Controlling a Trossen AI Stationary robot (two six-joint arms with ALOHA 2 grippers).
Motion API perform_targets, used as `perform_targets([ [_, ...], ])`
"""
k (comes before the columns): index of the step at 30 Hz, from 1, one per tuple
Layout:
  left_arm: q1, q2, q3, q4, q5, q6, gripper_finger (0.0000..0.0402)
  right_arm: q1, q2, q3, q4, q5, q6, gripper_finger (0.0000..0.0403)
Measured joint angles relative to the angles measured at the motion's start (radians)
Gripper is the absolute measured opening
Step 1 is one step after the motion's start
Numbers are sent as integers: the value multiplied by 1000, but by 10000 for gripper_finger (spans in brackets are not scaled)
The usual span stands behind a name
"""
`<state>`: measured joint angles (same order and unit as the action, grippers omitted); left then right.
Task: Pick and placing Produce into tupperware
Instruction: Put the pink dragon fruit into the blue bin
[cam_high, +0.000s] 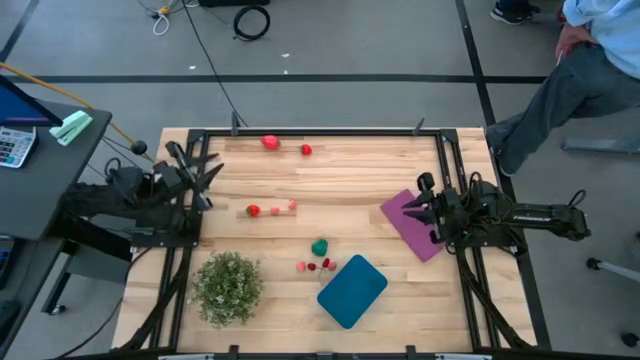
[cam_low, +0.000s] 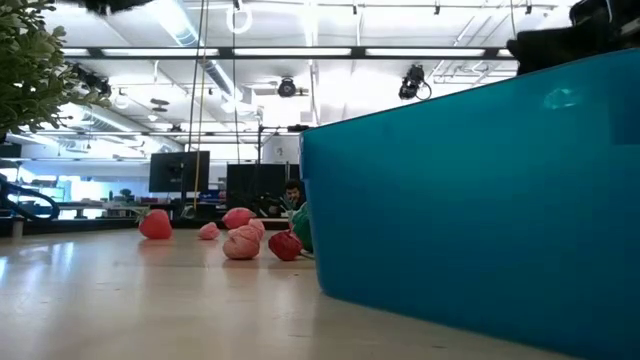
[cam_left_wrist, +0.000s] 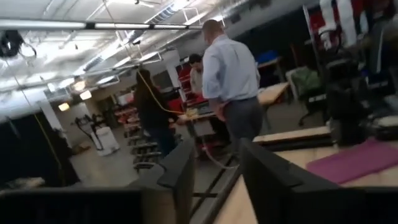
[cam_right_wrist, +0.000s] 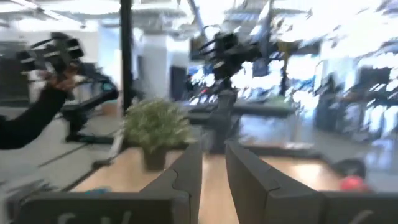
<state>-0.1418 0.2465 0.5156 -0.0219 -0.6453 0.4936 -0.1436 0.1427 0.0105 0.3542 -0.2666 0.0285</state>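
Observation:
The teal tupperware (cam_high: 352, 290) sits near the table's near edge and fills the right of the low view (cam_low: 480, 200). Small toy produce lies scattered on the wood. Two red pieces (cam_high: 270, 142) (cam_high: 306, 150) are by the far edge. A red one (cam_high: 254, 210) and two pinkish ones (cam_high: 291, 206) lie mid-table. A green one (cam_high: 319, 246) and small red ones (cam_high: 313, 266) lie just beyond the tupperware, also in the low view (cam_low: 240, 243). My left gripper (cam_high: 203, 178) (cam_left_wrist: 221, 180) hovers open at the left edge. My right gripper (cam_high: 425, 205) (cam_right_wrist: 214, 177) is open over the purple mat.
A bushy green plant clump (cam_high: 228, 288) stands at the near left, close to the tupperware. A flat purple mat (cam_high: 412, 224) lies by the right edge under my right gripper. A black frame (cam_high: 320, 131) borders the table. People stand and sit in the room beyond (cam_left_wrist: 230, 87).

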Motion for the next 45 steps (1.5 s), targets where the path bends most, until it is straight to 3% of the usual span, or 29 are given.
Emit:
perform_targets([
  [8, 74, 286, 333, -105, -200, 170, 214, 0, 1, 8, 34, 60, -9, 80],
  [15, 230, 566, 640, -569, -203, 15, 217, 0, 45, 83, 15, 132, -83, 98],
  [20, 356, 741, 727, -738, -180, -16, 209, 0, 195, 242, -198, 190, -197, 146],
  [22, 409, 794, 738, -746, -138, -25, 209, 0, 288, 321, -260, 244, -220, 168],
  [27, 531, 903, 738, -791, 119, -30, 212, 0, 558, 510, -291, 360, -264, 220],
  [30, 583, 955, 738, -790, 144, -3, 212, -8, 706, 611, -311, 451, -264, 240],
  [34, 645, 1021, 738, -792, 176, 85, 207, -38, 866, 707, -313, 531, -259, 249],
  [40, 733, 1159, 738, -856, 489, 40, 198, -106, 1016, 771, -331, 558, -184, 243],
  [45, 746, 1273, 738, -827, 466, 35, 192, -152, 1061, 772, -360, 558, -156, 235],
])
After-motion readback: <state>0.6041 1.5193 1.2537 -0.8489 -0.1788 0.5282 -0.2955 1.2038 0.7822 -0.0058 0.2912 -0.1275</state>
